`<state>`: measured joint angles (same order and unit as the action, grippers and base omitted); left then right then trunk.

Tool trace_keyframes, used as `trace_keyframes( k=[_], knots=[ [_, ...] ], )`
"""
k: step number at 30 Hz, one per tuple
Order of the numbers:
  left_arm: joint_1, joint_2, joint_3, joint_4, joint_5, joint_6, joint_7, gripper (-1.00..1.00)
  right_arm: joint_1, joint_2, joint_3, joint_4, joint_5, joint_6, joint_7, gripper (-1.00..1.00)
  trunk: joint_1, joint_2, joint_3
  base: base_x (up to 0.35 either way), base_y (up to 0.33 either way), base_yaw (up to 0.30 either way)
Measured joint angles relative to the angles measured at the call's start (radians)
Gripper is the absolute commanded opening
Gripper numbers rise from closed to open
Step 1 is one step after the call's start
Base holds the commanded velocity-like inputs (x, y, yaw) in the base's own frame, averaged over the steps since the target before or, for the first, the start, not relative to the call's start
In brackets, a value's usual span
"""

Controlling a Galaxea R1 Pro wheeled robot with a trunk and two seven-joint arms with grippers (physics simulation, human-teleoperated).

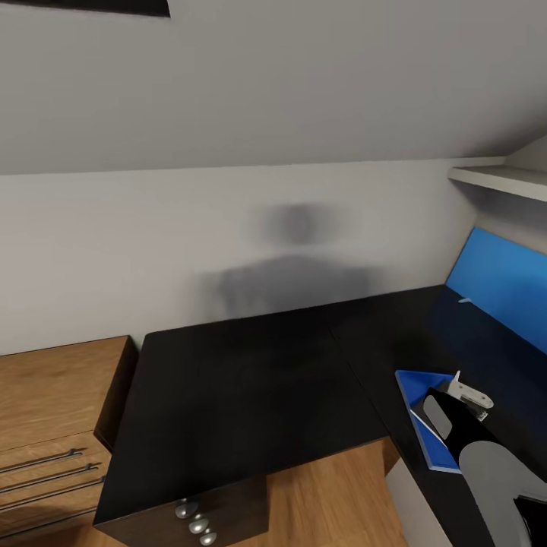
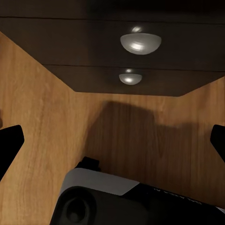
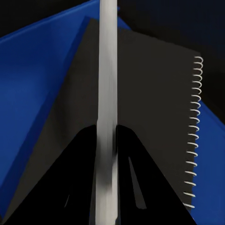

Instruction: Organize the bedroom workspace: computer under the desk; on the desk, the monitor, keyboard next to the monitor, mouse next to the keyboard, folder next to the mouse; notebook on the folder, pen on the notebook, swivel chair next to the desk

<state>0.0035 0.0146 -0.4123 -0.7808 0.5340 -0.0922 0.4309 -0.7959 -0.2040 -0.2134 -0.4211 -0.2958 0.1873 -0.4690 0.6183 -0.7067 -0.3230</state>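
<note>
The blue folder [image 1: 420, 382] lies on the right wing of the black desk [image 1: 251, 380]. On it rests the grey spiral-bound notebook [image 3: 154, 93], over the folder's blue cover [image 3: 37, 70]. My right gripper [image 1: 458, 396] hovers above them. In the right wrist view this gripper [image 3: 107, 136] is shut on the whitish pen [image 3: 108, 70], which juts forward over the notebook. My left gripper [image 2: 112, 140] is open and holds nothing. It hangs low over the wood floor, in front of the desk's drawer pedestal [image 2: 140, 42].
A light wooden dresser [image 1: 53, 410] with bar handles adjoins the desk's left end. A blue wall panel [image 1: 501, 281] and a white shelf [image 1: 501, 178] rise behind the desk's right wing. Round silver knobs [image 1: 194, 520] mark the pedestal drawers. The sloped ceiling comes down low.
</note>
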Motion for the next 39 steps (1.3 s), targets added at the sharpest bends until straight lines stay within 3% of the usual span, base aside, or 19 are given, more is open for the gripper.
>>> trace_keyframes(
  k=[34,35,39],
  knots=[
    [0.000,0.003,0.000,0.002,0.000,-0.001,-0.004,1.00,0.000,0.003,0.001,0.000,0.000,-0.001,0.000,-1.00,0.000,0.000,0.000,-0.029,0.000,0.000],
    [0.000,0.003,0.000,0.002,0.000,-0.001,-0.004,1.00,0.000,0.003,0.001,0.000,0.000,-0.001,0.000,1.00,0.000,0.000,0.000,0.000,0.000,0.000],
    [0.000,0.003,0.000,0.002,0.000,0.000,-0.004,1.00,0.000,0.003,0.001,-0.001,0.000,-0.002,0.001,1.00,0.000,0.000,0.000,0.000,0.000,0.000]
  ],
)
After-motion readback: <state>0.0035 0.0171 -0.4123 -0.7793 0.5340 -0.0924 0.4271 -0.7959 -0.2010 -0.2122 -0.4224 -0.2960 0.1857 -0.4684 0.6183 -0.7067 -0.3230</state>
